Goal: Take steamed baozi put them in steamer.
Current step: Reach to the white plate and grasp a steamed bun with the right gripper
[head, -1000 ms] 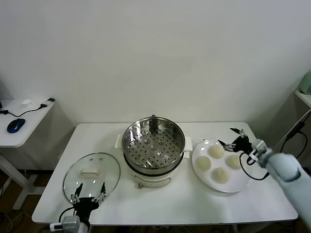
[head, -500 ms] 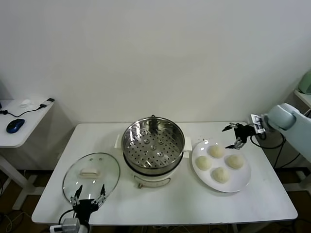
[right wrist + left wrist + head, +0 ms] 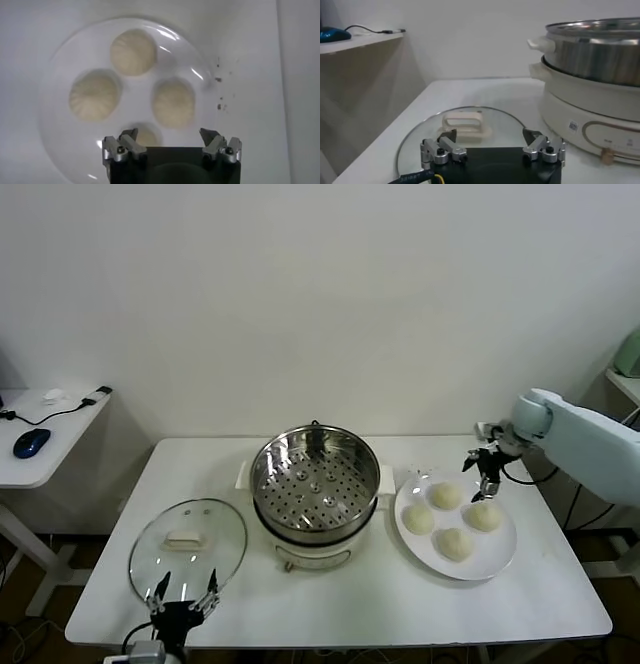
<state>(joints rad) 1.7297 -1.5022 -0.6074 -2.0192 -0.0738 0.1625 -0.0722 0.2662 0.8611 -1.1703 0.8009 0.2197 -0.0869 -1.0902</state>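
Note:
Several cream-white steamed baozi (image 3: pixel 444 495) lie on a white plate (image 3: pixel 412 549) at the table's right; in the right wrist view they (image 3: pixel 133 52) show from above on the plate (image 3: pixel 60 65). My right gripper (image 3: pixel 482 469) (image 3: pixel 169 137) hangs open over the plate's back part, above the baozi, holding nothing. The shiny steel steamer (image 3: pixel 315 484) (image 3: pixel 595 55) stands uncovered at the table's middle with its perforated tray bare. My left gripper (image 3: pixel 183 594) (image 3: pixel 490 136) waits open at the table's front left edge, just before the glass lid (image 3: pixel 188 539) (image 3: pixel 465 125).
The white table (image 3: pixel 400 614) holds the lid, steamer and plate in a row. A small side table (image 3: pixel 60 419) with a blue mouse (image 3: pixel 32 442) stands to the far left. A wall rises close behind.
My right arm has come down, and its gripper now points down over the plate's back part. The left arm has barely moved.

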